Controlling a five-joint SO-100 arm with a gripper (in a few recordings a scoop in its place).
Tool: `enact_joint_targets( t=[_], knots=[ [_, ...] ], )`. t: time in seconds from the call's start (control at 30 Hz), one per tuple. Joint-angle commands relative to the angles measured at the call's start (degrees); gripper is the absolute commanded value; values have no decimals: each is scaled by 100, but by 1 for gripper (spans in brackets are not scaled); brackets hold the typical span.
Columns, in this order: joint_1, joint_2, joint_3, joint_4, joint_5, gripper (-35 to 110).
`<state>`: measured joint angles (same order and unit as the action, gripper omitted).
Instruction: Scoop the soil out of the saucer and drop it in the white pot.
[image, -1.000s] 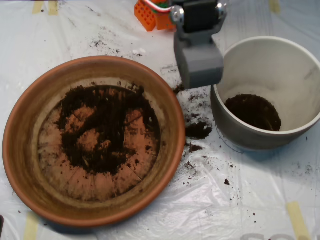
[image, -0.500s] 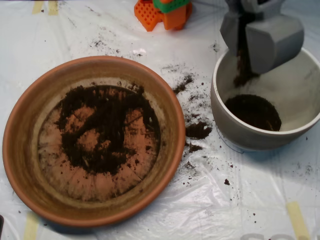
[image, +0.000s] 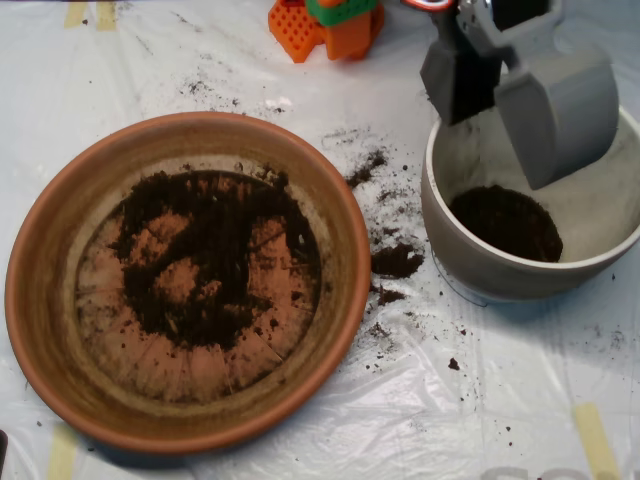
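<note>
The scoop (image: 505, 110), its top cut off by the frame, hung agape and empty over the pot (image: 480, 255); soil (image: 395, 260) littered the plastic sheet (image: 420, 400).

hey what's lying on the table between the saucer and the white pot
In the overhead view, spilled soil lies on the plastic sheet between the saucer and the white pot: one dark clump plus scattered crumbs above and below it.

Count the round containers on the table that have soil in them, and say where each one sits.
2. The saucer lies at the left with soil spread over its floor. The white pot stands at the right, soil at its bottom.
</note>
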<state>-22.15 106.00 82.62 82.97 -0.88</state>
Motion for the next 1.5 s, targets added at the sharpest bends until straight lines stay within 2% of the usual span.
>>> enact_joint_targets(
  t=[0.0, 0.23, 0.43, 0.57, 0.73, 0.97, 1.2, 1.47],
  knots=[
    [26, 492, -185, -79, 62, 36],
    [571, 255, -1160, 202, 404, 35],
    [1406, 334, -1274, 369, 352, 34],
    [2197, 633, -404, 0, 211, 34],
    [3067, 1187, 1529, -993, -88, 35],
    [3894, 1134, 3340, -2048, -457, 40],
    [4184, 483, 3788, -2355, -853, 54],
    [4219, -325, 3437, -2312, -1134, 54]
  ],
)
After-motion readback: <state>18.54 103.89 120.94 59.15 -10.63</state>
